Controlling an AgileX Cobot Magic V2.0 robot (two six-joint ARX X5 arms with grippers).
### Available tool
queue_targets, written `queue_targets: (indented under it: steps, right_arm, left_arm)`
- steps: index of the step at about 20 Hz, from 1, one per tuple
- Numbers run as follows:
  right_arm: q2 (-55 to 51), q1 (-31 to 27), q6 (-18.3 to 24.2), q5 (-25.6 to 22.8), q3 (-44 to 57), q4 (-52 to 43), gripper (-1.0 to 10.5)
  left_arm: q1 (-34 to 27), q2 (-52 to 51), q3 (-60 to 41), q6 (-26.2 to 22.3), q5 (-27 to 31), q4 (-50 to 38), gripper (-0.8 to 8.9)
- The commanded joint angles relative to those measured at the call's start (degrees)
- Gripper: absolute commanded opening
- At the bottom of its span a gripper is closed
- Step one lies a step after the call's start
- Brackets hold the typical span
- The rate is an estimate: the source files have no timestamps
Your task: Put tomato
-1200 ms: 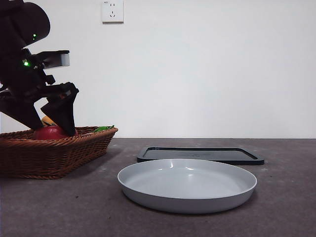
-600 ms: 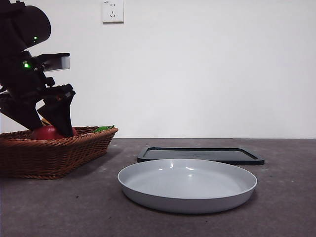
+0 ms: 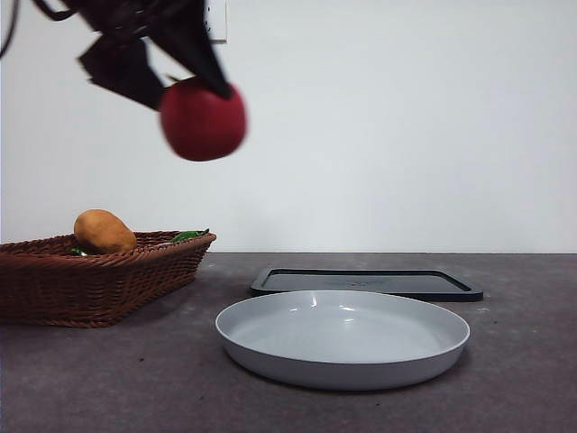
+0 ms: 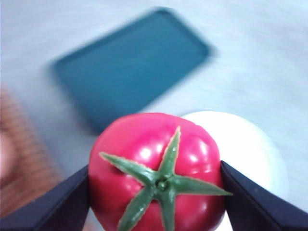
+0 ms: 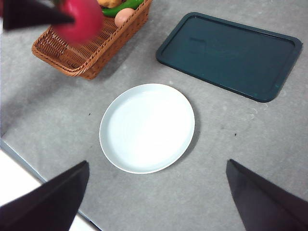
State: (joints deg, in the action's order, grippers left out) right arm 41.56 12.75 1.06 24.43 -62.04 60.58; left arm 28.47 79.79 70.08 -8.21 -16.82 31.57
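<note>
one tomato [image 3: 203,119] hangs high in the air, clamped between the two black jaws of the left gripper [image 4: 156,185], one jaw pressed on each flank and the green stem facing the wrist camera. going left to right across the front view: below and to the left of the pincer sits one wicker basket [image 3: 99,280] holding one orange-tan potato [image 3: 105,231] and a bit of green; the right wrist view also shows a pale egg-like item [image 5: 124,17] and a green vegetable [image 5: 122,8] in it. below and to the right of the pincer lies one grey plate [image 3: 343,337], and just behind that plate one dark tray [image 3: 365,282]. the tomato is well above all of them, nearer the basket side than the plate's centre.

the right gripper [image 5: 156,192] waits above the table with its jaws spread wide, holding nothing.

as for risk, the skin looks glossy and the body round, so the hold is probably on two small patches only; a quick swing toward the plate could let it slip or roll out of the jaws and drop on the table or back onto the basket rim. the left wrist picture is smeared, which hints at fast travel, and that would make such a slip more likely. releasing from this height could also let it bounce and roll off the shallow plate, so lowering close first seems wise. it is not certain whether the plate or the tray is the goal.
</note>
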Motion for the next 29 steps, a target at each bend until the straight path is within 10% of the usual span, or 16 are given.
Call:
queue_targets:
  steps: [1, 22, 29]
  right_arm:
    - [0.3, 0.2, -0.6, 0.2, -1.2, -0.6, 4.5]
    - [0.3, 0.2, -0.6, 0.2, -1.2, -0.5, 4.5]
    - [0.3, 0.2, -0.6, 0.2, -1.2, -0.5, 4.5]
  left_arm:
    - [5.1, 2.6, 0.9, -0.3, -0.2, -0.7, 2.67]
    - [17.0, 25.2, 0.9, -3.8, 3.5, -8.9, 2.83]
    - [17.0, 25.0, 0.9, -2.6, 3.5, -6.6, 4.73]
